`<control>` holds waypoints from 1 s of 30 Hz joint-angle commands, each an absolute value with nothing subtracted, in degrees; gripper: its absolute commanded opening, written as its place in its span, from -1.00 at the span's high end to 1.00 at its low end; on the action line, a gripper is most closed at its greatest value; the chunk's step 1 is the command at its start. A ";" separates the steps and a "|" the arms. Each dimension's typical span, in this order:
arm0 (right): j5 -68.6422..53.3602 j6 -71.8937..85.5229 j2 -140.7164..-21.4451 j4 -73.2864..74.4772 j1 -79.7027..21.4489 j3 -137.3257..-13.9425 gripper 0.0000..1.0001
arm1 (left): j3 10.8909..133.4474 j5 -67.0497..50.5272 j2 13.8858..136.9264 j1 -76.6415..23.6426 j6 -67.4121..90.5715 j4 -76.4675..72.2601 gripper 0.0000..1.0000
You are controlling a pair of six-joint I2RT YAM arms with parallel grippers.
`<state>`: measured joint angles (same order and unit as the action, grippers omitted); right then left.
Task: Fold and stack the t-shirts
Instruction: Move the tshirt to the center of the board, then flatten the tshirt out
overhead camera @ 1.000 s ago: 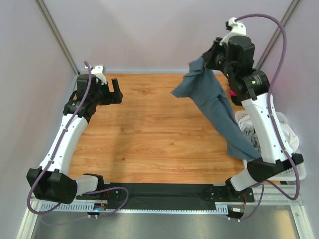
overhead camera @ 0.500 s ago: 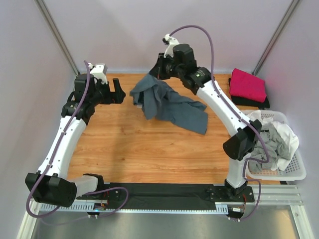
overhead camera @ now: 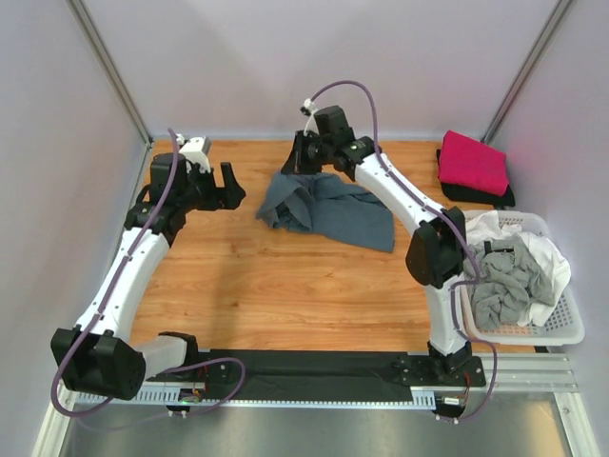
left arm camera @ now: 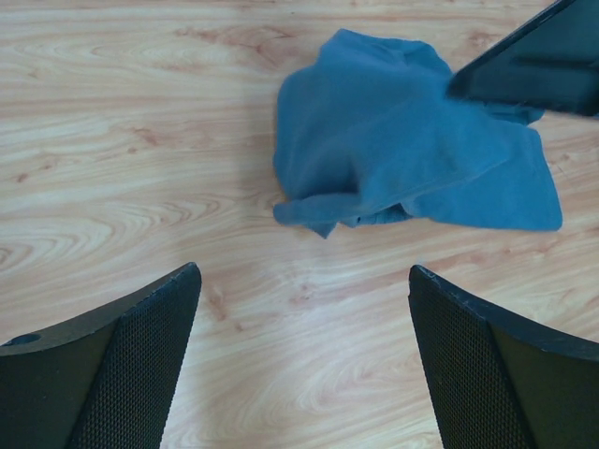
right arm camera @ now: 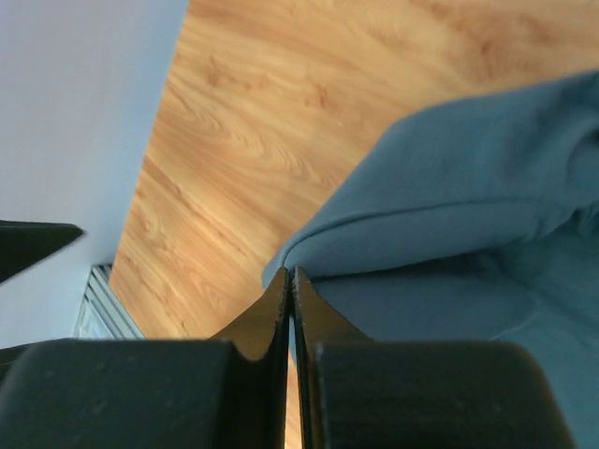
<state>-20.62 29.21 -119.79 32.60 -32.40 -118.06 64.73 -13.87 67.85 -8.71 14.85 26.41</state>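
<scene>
From above, the slate blue-grey t-shirt (overhead camera: 333, 211) lies rumpled at the far middle of the wood-grain surface (overhead camera: 266, 276). The right tool (overhead camera: 299, 164), arm stretched low, pinches its edge. Left wrist: the left tool (left arm camera: 304, 281) hovers wide open, mesh-textured fingers (left arm camera: 140, 355) spread. Right wrist: jaws clamped tight on a soft fold.

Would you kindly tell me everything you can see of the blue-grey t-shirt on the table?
The blue-grey t-shirt is soft, matte slate-blue cloth, lying crumpled and unfolded on the wooden table towards its far middle. Its left part is bunched in thick folds; the rest spreads flatter towards the right. The right gripper, jaws shut, pinches a folded edge at the far side. The open left gripper hangs apart from it.
</scene>
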 commanded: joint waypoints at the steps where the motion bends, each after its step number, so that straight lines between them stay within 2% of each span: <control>1: -23.91 27.78 -124.17 36.37 -34.80 -121.53 0.99 | 64.78 -12.84 67.94 -9.75 13.37 24.17 -0.95; 6: -22.58 18.74 -130.33 44.29 -38.67 -131.91 0.98 | 65.74 -10.11 68.73 -10.90 11.87 25.05 -0.95; 8: -23.82 17.32 -130.70 45.44 -38.85 -132.02 0.48 | 65.65 -9.84 68.91 -11.16 11.95 24.70 -0.95; 10: -19.63 15.91 -129.39 47.79 -38.59 -130.96 -0.26 | 65.65 -9.84 69.26 -11.42 11.78 24.35 -0.95; 11: -14.21 15.82 -128.68 48.51 -37.80 -128.87 -0.91 | 65.48 -9.93 69.34 -11.60 10.91 24.08 -0.95; 12: -12.50 15.91 -127.80 48.86 -37.10 -127.54 -1.00 | 65.39 -9.93 69.35 -11.86 10.20 24.00 -0.95; 19: -16.18 22.94 -117.18 48.51 -25.24 -116.73 -1.00 | 65.83 -12.22 71.01 -16.60 3.87 24.00 -0.94; 24: -2.83 21.54 -110.66 50.80 -21.45 -114.09 -1.00 | 71.18 -5.29 79.95 -23.89 1.76 24.70 -0.94; 29: 4.90 22.32 -103.46 49.75 -16.19 -103.92 -1.00 | 81.64 2.45 90.42 -30.67 0.79 25.58 -0.88; 30: 5.01 23.63 -101.53 49.31 -15.13 -101.89 -1.00 | 82.78 3.50 93.22 -32.07 0.62 25.40 -0.82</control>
